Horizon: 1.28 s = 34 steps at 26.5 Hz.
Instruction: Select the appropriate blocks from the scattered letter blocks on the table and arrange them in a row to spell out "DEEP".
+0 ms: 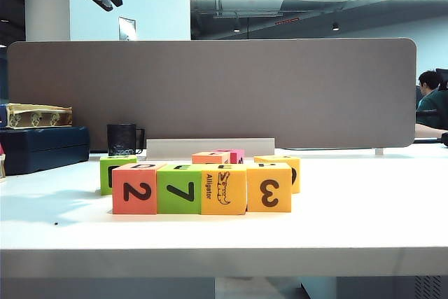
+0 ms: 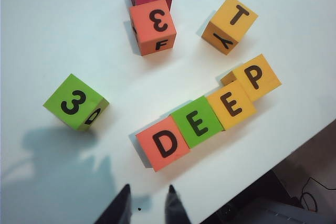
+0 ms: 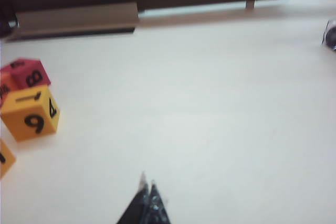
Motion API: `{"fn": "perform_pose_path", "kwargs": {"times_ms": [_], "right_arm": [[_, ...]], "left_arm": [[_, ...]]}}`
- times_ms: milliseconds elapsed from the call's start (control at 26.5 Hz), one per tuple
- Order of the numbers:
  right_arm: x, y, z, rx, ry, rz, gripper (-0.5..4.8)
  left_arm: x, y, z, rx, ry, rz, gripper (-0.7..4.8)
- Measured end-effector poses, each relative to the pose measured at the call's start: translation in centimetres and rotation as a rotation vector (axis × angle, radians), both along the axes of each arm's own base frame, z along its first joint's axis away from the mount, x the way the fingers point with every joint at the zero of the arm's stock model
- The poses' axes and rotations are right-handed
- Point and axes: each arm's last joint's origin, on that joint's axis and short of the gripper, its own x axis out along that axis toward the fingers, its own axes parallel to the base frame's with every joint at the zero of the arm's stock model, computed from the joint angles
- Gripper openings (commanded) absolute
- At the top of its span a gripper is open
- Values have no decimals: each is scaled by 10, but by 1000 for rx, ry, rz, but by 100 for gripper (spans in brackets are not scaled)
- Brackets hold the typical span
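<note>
On the white table (image 1: 364, 222), seen from the exterior view, the lone lime-green block (image 1: 112, 171) sits farthest left, a little behind the row. Next comes the row itself, near the front edge: the salmon-red block (image 1: 134, 188) with a black 2, touching the green block (image 1: 179, 188) with a 7, touching the yellow-orange block (image 1: 223, 189) with "Alligator" and a small alligator picture, and then the yellow-orange block (image 1: 269, 187) showing a 3. Behind them stand a salmon block (image 1: 210, 157), a pink one (image 1: 234, 155) and another yellow-orange block (image 1: 283, 166) to the right. In the left wrist view the row's top faces read D (image 2: 164, 143), E (image 2: 197, 122), E (image 2: 230, 104), P (image 2: 256, 77), side by side in a slanting line. The left gripper (image 2: 147, 205) hovers just short of the D end of that line, well clear of it, its dark fingers standing slightly apart and holding nothing. The right gripper (image 3: 147, 195) hangs over bare table, its fingertips pressed together and empty; a yellow-orange block with 9 and 4 (image 3: 31, 114) and a red-pink one (image 3: 29, 73) lie well off to its side.
</note>
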Motion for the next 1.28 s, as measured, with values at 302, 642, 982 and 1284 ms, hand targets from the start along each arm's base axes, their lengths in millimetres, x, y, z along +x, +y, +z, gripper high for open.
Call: {"fn": "perform_pose_path", "kwargs": {"times_ms": [302,642,982,1284], "right_arm": [[-1,-1,-6,-7,62,-23,0],[-1,-1,-6,-8,61,-24,0],[-1,-1,-6,-8,61,-24,0],[-1,-1,-6,-8,61,-24,0]], "left_arm": [[0,0,0,0,-2,0,80],[0,0,0,-1,-1,0,80],[0,0,0,-1,-1,0,80],[-5,11,9,84,-143,28,80]]}}
